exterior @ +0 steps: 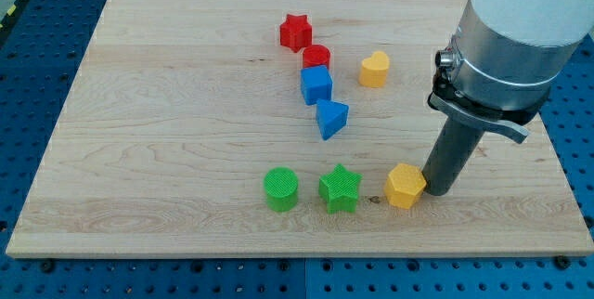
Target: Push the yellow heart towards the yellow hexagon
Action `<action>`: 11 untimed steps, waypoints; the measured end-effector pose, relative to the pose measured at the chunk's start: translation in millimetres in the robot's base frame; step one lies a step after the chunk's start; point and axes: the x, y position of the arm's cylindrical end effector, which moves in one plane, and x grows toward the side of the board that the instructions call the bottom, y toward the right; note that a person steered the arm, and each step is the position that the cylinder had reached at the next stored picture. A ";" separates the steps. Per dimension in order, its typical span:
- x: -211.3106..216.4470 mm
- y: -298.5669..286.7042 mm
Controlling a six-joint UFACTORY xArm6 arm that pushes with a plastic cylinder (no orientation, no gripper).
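The yellow heart [374, 69] lies in the upper right part of the wooden board [167, 150]. The yellow hexagon [406, 186] lies near the view's bottom, right of centre. My tip [437, 188] rests on the board just to the right of the yellow hexagon, touching or almost touching it, and well below the yellow heart. The dark rod rises from the tip to the arm's grey body at the view's upper right.
A red star [295, 32], a red cylinder [316, 57], a blue cube [316, 84] and a blue triangular block [331, 118] run down the board's middle. A green cylinder [280, 189] and a green star [340, 188] lie left of the hexagon.
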 end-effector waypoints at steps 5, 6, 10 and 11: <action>-237.2 63.9; -256.5 6.2; -205.5 -70.2; -192.0 -70.2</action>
